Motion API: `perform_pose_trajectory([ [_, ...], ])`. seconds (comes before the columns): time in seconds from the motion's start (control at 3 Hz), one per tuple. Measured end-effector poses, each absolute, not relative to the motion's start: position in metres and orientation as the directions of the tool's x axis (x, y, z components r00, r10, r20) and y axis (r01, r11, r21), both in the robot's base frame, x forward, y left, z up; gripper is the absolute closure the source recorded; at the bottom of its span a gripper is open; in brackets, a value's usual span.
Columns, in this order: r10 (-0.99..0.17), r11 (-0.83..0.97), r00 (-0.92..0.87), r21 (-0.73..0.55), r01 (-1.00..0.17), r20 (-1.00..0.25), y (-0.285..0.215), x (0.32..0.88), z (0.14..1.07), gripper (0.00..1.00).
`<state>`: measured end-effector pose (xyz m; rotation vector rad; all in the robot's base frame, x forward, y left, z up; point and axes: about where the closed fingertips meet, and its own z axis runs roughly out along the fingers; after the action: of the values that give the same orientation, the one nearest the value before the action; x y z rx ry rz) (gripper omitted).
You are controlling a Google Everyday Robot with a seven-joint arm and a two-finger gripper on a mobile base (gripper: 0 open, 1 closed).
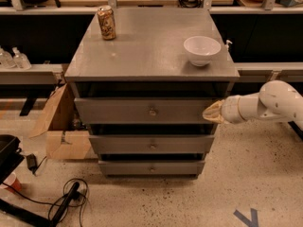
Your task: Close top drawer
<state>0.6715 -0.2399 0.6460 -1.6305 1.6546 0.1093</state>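
The top drawer [118,111] of the grey cabinet is the widest of three and has a small metal knob [152,112] at its centre. It stands pulled out, with a dark gap above its front. My gripper [210,113] comes in from the right on a white arm [270,103] and its tan tip is close to the right end of the top drawer's front.
On the cabinet top [142,51] stand a brown can [106,22] at the back left and a white bowl [201,50] at the right. Two narrower drawers [151,145] sit below. A cardboard box [61,126] and cables [61,202] lie on the floor to the left.
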Motion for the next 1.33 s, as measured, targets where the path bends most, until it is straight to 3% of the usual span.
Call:
perform_pose_trajectory([
  [0.67,-0.933,0.134,0.076,-0.535,-0.834,-0.353,-0.295,0.551,0.711,1.0],
  [1.33,-0.991,0.135,-0.1,-0.554,-0.822,-0.092,-0.362,0.434,0.778,1.0],
])
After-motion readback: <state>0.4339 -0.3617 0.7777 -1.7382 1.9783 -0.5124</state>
